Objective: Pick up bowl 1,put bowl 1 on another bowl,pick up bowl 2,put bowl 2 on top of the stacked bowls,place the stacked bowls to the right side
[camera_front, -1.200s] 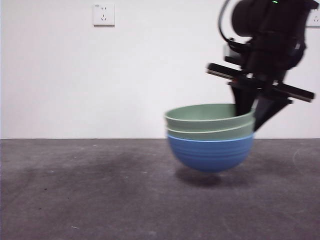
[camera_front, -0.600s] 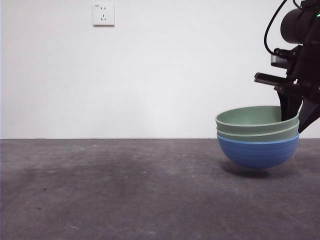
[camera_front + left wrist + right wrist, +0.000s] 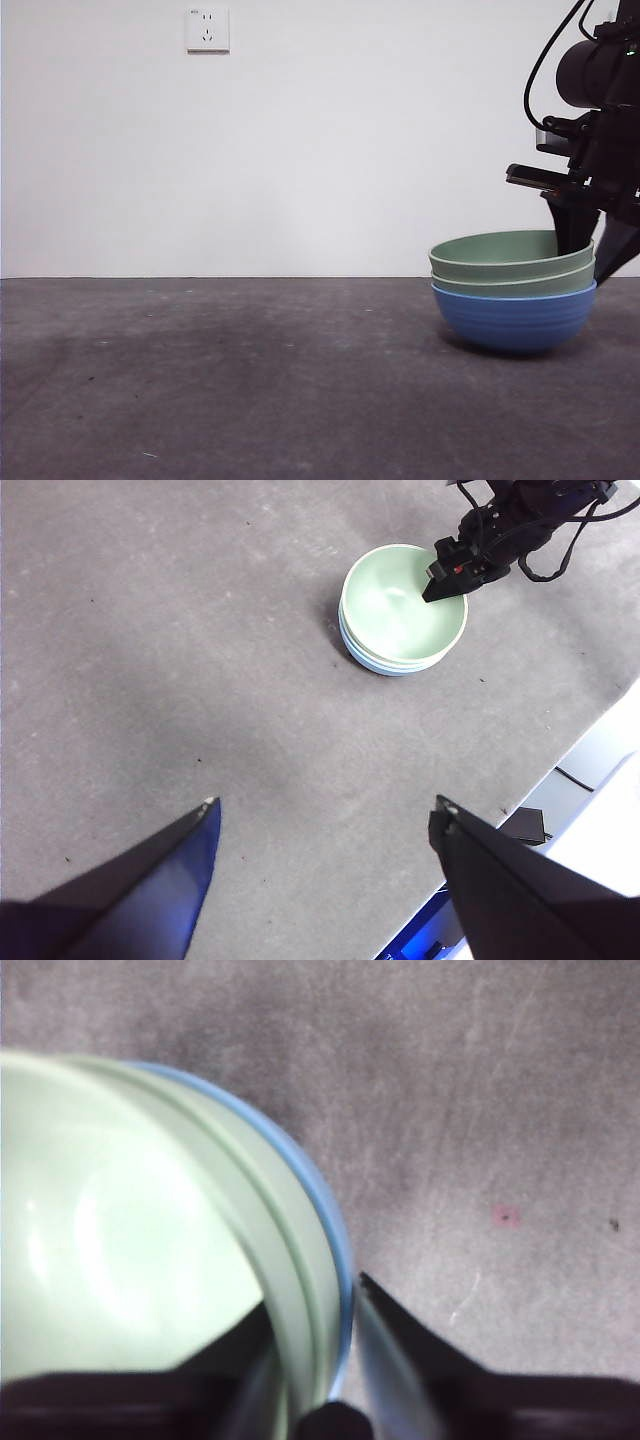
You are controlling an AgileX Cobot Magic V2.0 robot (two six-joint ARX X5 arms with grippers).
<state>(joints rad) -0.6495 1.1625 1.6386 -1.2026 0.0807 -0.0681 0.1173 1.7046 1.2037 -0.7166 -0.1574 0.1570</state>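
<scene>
Front view: the stacked bowls (image 3: 513, 297) now rest on the table (image 3: 250, 390) at far right, no longer hanging above it as 0.5 s ago. Right gripper (image 3: 590, 245) still pinches their rim; left gripper (image 3: 325, 815) spread, well apart.

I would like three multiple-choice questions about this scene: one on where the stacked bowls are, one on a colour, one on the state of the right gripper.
1. Where are the stacked bowls?
A. right side of the front view
B. left side
C. under the wall socket

2. What colour is the bottom bowl?
A. green
B. blue
C. white

3. What is the right gripper doing?
A. hanging open, far from the stack
B. clamped on the stack's rim
C. out of view

Answers: A, the stack sits near the right edge; B, blue shows beneath two green bowls; B, one jaw inside and one outside the rim.
</scene>
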